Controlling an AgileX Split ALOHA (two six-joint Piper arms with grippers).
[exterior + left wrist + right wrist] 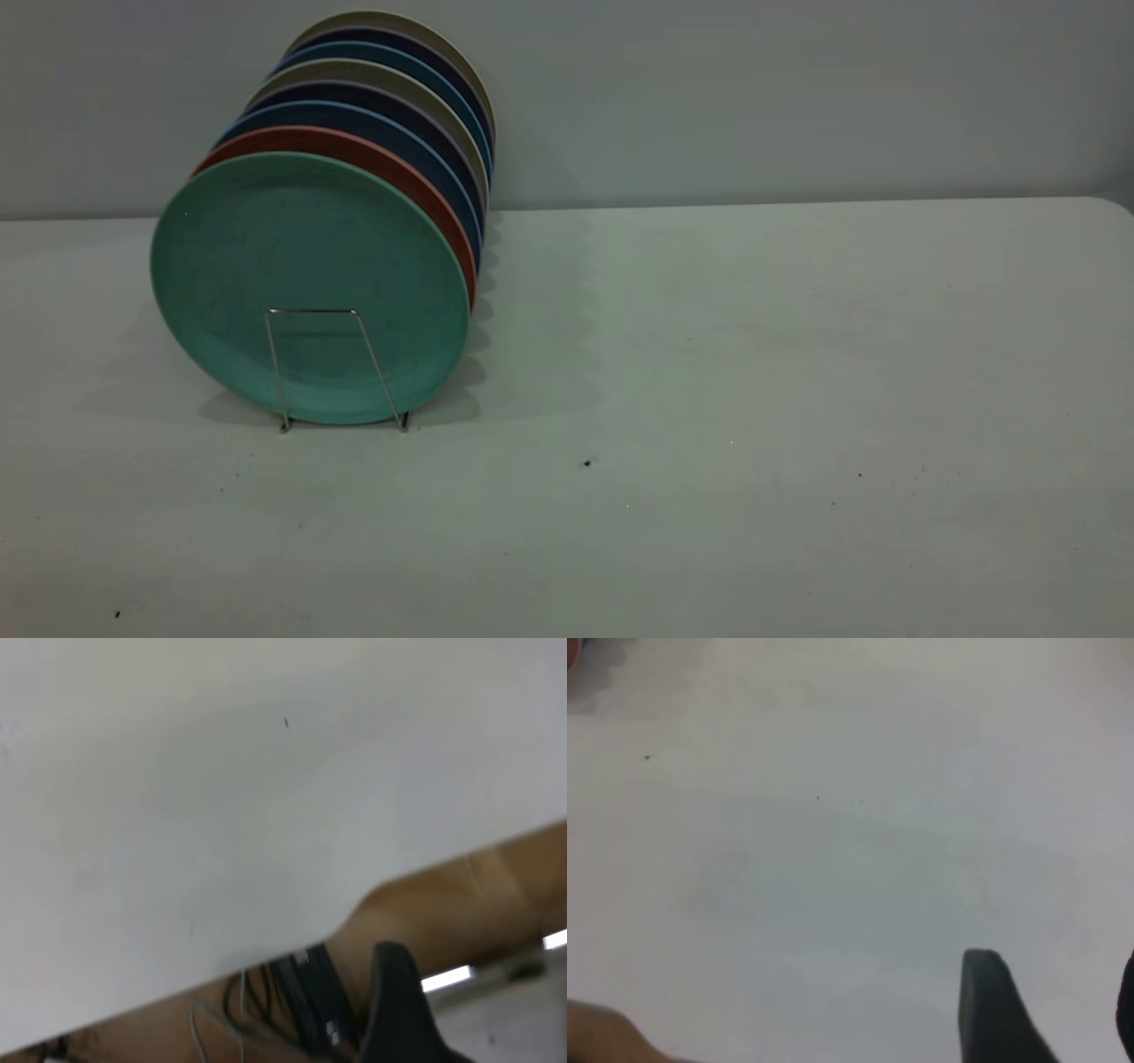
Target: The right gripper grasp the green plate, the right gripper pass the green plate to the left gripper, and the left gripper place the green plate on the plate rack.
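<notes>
The green plate (301, 266) stands upright at the front of the plate rack (276, 372), behind the rack's front wire loop, at the left of the table. Neither arm shows in the exterior view. The left gripper (403, 1010) shows only as one dark part in the left wrist view, over the table's edge, with nothing in it that I can see. The right gripper (1059, 1010) is partly open, with nothing in it that I can see, above bare table top in the right wrist view.
Behind the green plate stand a salmon-pink plate (390, 168) and several blue, dark and beige plates (416, 97) in the same rack. The pale table (753, 399) reaches a grey wall at the back. Cables (301, 1001) hang below the table's edge.
</notes>
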